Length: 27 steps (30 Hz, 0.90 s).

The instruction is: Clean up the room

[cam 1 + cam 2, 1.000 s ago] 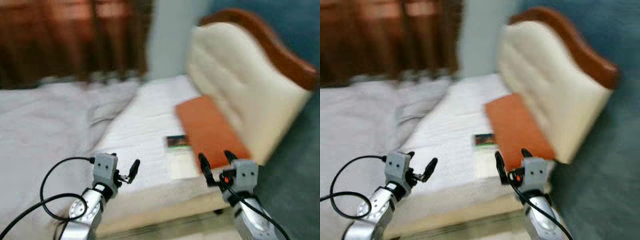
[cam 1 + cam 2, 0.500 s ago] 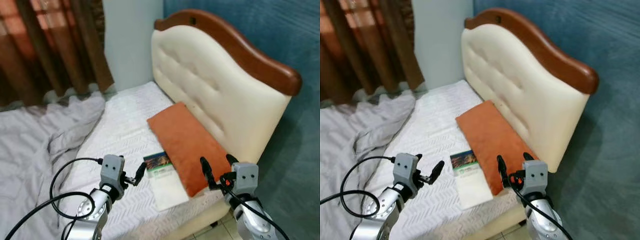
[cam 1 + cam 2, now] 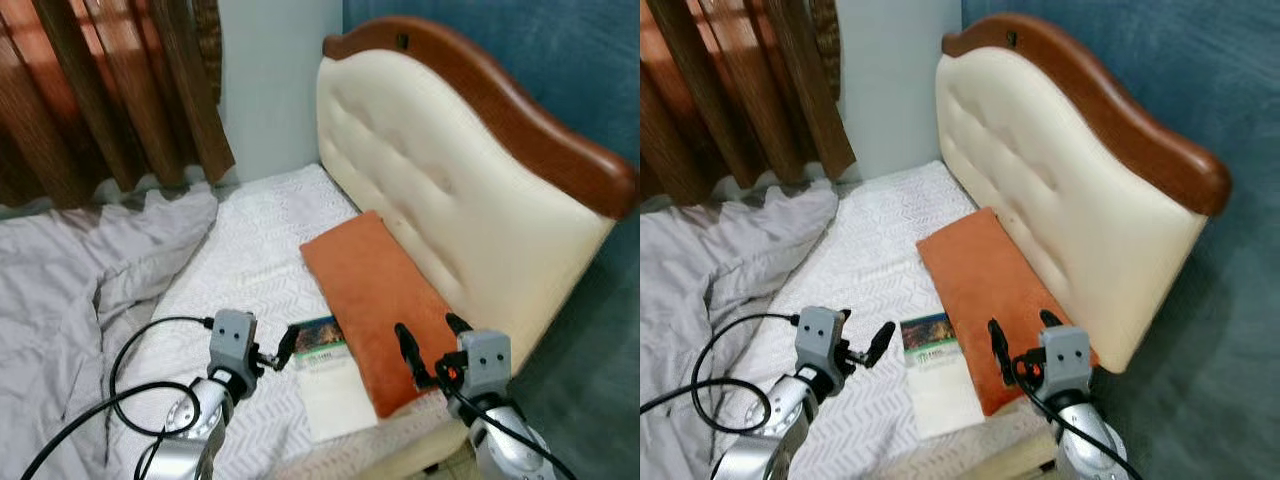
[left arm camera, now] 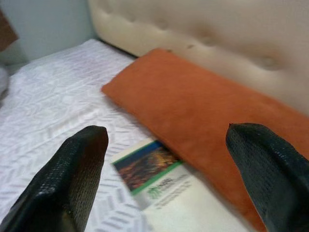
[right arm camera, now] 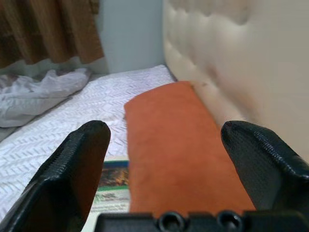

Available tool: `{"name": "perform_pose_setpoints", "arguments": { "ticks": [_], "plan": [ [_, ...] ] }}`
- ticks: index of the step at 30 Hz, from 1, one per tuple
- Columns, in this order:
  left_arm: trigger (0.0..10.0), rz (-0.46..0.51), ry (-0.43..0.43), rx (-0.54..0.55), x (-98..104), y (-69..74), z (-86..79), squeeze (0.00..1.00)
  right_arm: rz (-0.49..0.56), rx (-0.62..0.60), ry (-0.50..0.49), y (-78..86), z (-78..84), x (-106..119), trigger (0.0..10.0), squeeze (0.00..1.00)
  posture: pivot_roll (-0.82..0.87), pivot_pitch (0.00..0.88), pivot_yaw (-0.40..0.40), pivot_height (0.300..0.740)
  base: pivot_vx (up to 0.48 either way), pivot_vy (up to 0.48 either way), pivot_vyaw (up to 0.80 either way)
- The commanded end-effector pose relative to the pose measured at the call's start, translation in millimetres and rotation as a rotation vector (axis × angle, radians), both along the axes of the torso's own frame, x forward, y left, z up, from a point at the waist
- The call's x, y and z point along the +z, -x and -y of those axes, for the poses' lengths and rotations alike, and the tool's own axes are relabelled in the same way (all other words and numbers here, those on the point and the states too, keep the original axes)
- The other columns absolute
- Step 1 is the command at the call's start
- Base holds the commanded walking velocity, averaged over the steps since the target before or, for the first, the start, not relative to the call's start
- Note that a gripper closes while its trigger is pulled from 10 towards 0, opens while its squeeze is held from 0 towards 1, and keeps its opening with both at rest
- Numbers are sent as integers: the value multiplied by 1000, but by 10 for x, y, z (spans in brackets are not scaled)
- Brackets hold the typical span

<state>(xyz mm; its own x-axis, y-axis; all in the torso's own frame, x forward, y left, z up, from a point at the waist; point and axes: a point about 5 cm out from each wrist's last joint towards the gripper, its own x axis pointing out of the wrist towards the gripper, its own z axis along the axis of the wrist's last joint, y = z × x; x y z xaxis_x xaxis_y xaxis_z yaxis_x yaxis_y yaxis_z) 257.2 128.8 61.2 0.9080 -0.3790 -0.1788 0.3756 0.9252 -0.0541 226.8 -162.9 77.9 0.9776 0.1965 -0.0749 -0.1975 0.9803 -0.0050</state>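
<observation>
A bed (image 3: 250, 260) with a white, chevron-quilted mattress cover runs from 6 o'clock up toward 12 in the head views. At 2 o'clock stands the headboard (image 3: 450, 190), cream button-tufted padding under a curved brown wooden rail. A flat, rectangular orange pillow (image 3: 375, 290) with a soft, suede-like nap lies along the foot of the headboard, near the centre. Just beside its long edge, at about 6 o'clock, lies a thin booklet (image 3: 325, 375), glossy dark picture with a green band at its lower edge, plain white below; the pillow seems to touch or slightly overlap it, though I cannot tell which. A grey, crumpled sheet (image 3: 70, 290) is heaped at 9 o'clock, and brown pleated curtains (image 3: 100, 90) hang at 11. The left gripper (image 3: 272, 358) hovers at 7 o'clock just beside the booklet's top, its textured black fingers spread apart. The right gripper (image 3: 428, 348) hovers at 5 o'clock over the pillow's near end, fingers likewise spread wide and holding nothing.
</observation>
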Motion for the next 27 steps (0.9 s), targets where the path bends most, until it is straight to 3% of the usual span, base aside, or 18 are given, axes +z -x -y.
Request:
{"name": "perform_pose_setpoints", "arguments": {
  "ticks": [1,9,15,21,27],
  "plan": [
    [10000,-5,-6,-10,-9,-5,13,0,8,-2,16,-2,22,39,10000,0,-107,23,43,740,0,-465,0],
    [10000,-19,-23,38,-30,-84,-124,0,-19,16,38,31,-7,-6,10000,0,-103,36,44,740,0,-455,395],
    [10000,-20,-43,131,-26,-191,-312,0,-28,24,19,45,-12,-22,10000,0,-99,36,40,740,0,0,183],
    [10000,1,-52,121,-14,-139,-303,0,-25,27,20,41,-7,-19,10000,0,-94,26,39,740,0,0,0],
    [10000,-6,-49,118,-47,-96,-298,0,-37,47,32,58,-33,-42,10000,0,-87,25,33,740,0,0,755]
  ]
}}
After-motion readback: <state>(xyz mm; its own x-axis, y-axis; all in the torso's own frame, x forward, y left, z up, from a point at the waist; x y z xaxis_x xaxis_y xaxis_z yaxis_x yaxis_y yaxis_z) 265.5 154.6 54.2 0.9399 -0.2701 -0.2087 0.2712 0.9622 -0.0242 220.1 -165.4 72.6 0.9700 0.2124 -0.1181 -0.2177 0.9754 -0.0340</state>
